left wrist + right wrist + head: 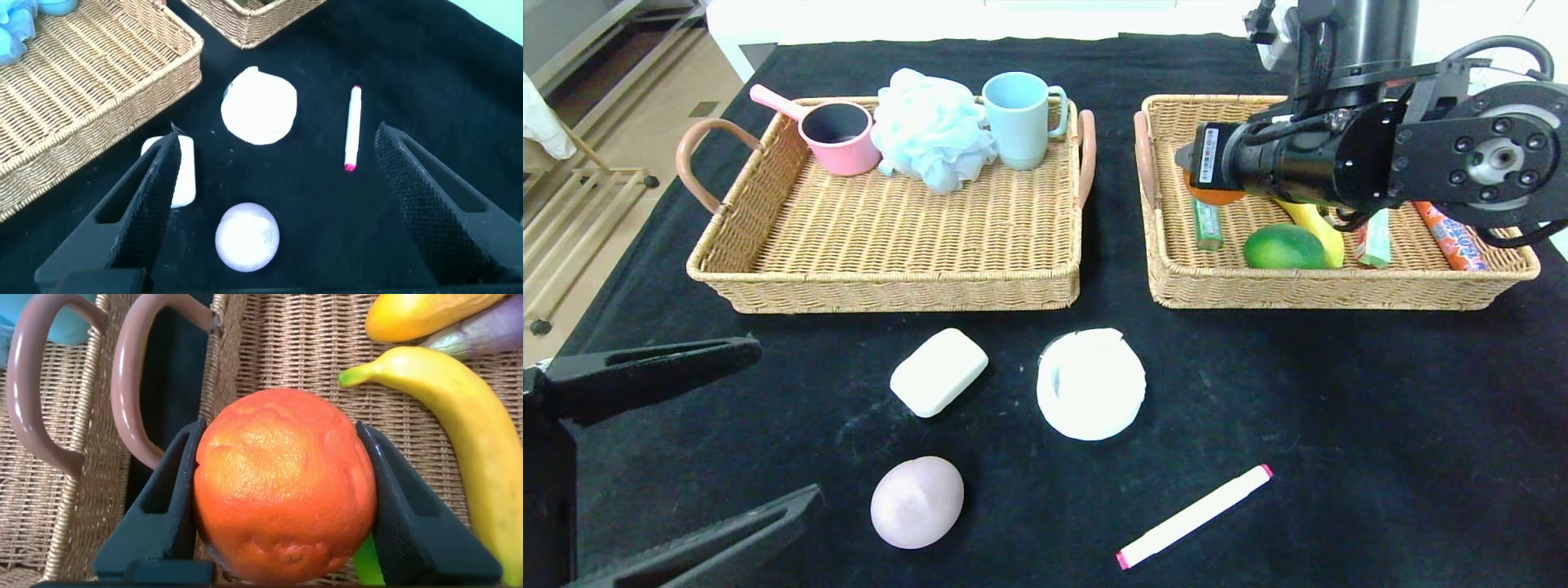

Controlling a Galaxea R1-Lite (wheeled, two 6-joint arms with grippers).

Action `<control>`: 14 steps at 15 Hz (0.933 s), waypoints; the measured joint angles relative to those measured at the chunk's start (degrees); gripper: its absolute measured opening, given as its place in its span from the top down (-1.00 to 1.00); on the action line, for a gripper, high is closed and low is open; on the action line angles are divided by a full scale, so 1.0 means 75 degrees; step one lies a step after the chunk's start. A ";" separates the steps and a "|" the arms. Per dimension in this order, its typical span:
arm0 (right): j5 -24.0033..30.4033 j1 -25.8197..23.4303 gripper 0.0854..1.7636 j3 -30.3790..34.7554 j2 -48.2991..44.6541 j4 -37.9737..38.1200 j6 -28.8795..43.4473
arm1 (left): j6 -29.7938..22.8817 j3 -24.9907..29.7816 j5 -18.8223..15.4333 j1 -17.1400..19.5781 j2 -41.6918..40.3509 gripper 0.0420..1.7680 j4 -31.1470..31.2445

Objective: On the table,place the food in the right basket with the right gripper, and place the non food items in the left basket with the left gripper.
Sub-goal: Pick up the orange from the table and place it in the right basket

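Note:
My right gripper [1201, 175] is shut on the orange [1215, 196] and holds it over the near-left part of the right basket [1339, 287]. In the right wrist view the orange [282, 486] fills the gap between the fingers [163, 506]. The green gum pack [1207, 224] lies in that basket. My left gripper [786, 423] is open and empty above the table [1339, 408] at the front left. On the cloth lie the pink egg-shaped lump [917, 501], the white soap bar [938, 371], the white disc [1090, 384] and the marker [1194, 516].
The left basket [890, 245] holds a pink cup [837, 135], a blue bath puff [931, 126] and a blue mug [1017, 118] along its far side. The right basket also holds a banana [1319, 224], a green fruit [1284, 247] and wrapped snacks [1450, 237].

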 joint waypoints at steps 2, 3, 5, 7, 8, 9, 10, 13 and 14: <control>-0.0003 -0.0021 -0.33 0.0011 0.0037 -0.0137 0.0000 | 0.0000 0.0000 -0.0003 0.0000 -0.0015 -0.94 0.0007; -0.0003 -0.0021 -0.33 0.0024 0.0046 -0.0166 0.0000 | 0.0003 0.0000 0.0000 0.0000 -0.0018 -0.94 0.0007; 0.0000 -0.0029 -0.33 0.0055 0.0057 -0.0163 0.0007 | 0.0000 0.0000 -0.0003 -0.0003 -0.0021 -0.94 0.0010; -0.0003 -0.0029 -0.33 0.0062 0.0067 -0.0166 0.0003 | 0.0000 0.0010 -0.0003 -0.0003 -0.0044 -0.94 0.0010; -0.0003 -0.0036 -0.33 0.0065 0.0067 -0.0166 0.0003 | 0.0000 0.0010 -0.0003 -0.0003 -0.0057 -0.94 0.0011; -0.0003 -0.0041 -0.43 0.0065 0.0067 -0.0163 0.0000 | 0.0003 0.0010 0.0000 -0.0003 -0.0062 -0.94 0.0011; -0.0003 -0.0047 -0.49 0.0065 0.0063 -0.0158 0.0000 | 0.0000 0.0011 -0.0003 -0.0003 -0.0068 -0.94 0.0010; 0.0005 -0.0044 -0.63 0.0065 0.0052 -0.0140 0.0007 | 0.0003 0.0029 -0.0003 -0.0007 -0.0091 -0.94 0.0029; 0.0002 -0.0044 -0.66 0.0065 0.0049 -0.0130 0.0008 | 0.0003 0.0033 0.0000 -0.0007 -0.0098 -0.94 0.0026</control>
